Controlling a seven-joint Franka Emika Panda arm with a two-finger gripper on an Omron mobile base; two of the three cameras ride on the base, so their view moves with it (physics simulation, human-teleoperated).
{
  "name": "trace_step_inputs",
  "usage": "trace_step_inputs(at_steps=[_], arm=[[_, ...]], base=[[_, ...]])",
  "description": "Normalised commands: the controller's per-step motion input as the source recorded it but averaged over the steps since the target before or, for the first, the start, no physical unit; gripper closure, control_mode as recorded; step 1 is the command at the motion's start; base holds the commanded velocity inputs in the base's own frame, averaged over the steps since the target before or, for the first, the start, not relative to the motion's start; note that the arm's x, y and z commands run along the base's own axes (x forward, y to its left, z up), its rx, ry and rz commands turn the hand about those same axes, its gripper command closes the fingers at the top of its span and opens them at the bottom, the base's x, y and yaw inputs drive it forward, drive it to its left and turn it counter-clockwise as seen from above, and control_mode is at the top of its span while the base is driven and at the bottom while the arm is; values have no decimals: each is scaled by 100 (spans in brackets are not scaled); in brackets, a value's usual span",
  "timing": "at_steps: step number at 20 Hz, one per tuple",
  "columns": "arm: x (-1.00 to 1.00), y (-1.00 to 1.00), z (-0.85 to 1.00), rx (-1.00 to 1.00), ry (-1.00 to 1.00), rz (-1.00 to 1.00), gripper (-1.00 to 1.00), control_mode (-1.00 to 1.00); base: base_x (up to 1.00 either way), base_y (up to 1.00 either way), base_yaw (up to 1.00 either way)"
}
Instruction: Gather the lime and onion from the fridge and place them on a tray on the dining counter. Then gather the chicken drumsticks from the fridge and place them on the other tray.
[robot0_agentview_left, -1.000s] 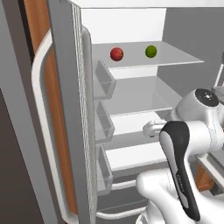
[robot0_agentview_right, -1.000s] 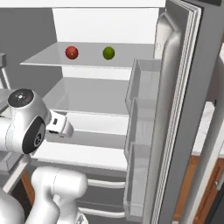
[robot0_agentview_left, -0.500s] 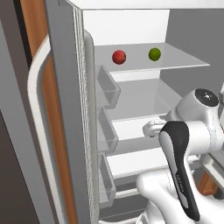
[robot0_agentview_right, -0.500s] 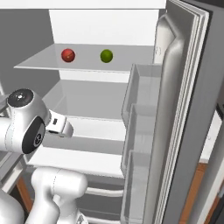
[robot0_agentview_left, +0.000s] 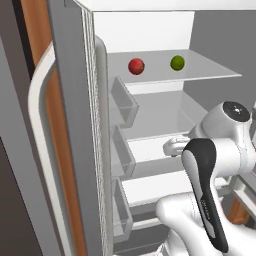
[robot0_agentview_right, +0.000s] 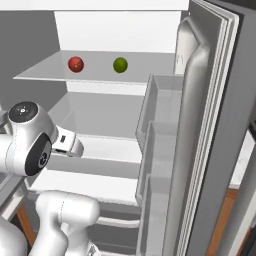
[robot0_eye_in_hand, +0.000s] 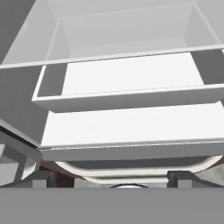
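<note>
The fridge (robot0_agentview_left: 150, 35) stands open, its white inside facing me. On its upper glass shelf (robot0_agentview_left: 210, 72) the dark-red onion (robot0_agentview_left: 136, 65) (robot0_agentview_right: 75, 64) rests left of the bright-green lime (robot0_agentview_left: 177, 62) (robot0_agentview_right: 120, 64), a short gap between them. My gripper (robot0_eye_in_hand: 113, 179) is open and holds nothing. It hangs well below that shelf and looks down at the white lower shelves (robot0_eye_in_hand: 131, 74). My white hand (robot0_agentview_left: 173, 146) (robot0_agentview_right: 67, 142) reaches in at mid-shelf height. The trays, the dining counter and the chicken drumsticks are out of view.
The left door (robot0_agentview_left: 70, 150) with its curved white handle (robot0_agentview_left: 42, 150) and door bins (robot0_agentview_left: 122, 107) stands close on the left. The right door (robot0_agentview_right: 210, 130) and its bins (robot0_agentview_right: 160, 130) flank the other side. Lower drawers (robot0_eye_in_hand: 131, 127) lie beneath the hand.
The whole picture has shifted slightly and the fridge looms a little larger, so the base has moved closer. Onion and lime stay on their shelf. The gripper stays open.
</note>
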Motion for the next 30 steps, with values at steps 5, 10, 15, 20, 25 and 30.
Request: trace_step_inputs(at_steps=[5,10,15,20,25,30], arm=[[0,0,0,0,0,0,-100,100],[0,0,0,0,0,0,-100,100],[0,0,0,0,0,0,-100,100],[0,0,0,0,-2,0,-100,-100],[0,-7,30,-11,-22,-3,-100,-100],[5,-19,56,-13,-21,-6,-100,-100]], base=[[49,-12,0],[60,-7,0],[34,0,0],[4,0,0],[0,0,0],[0,0,0]])
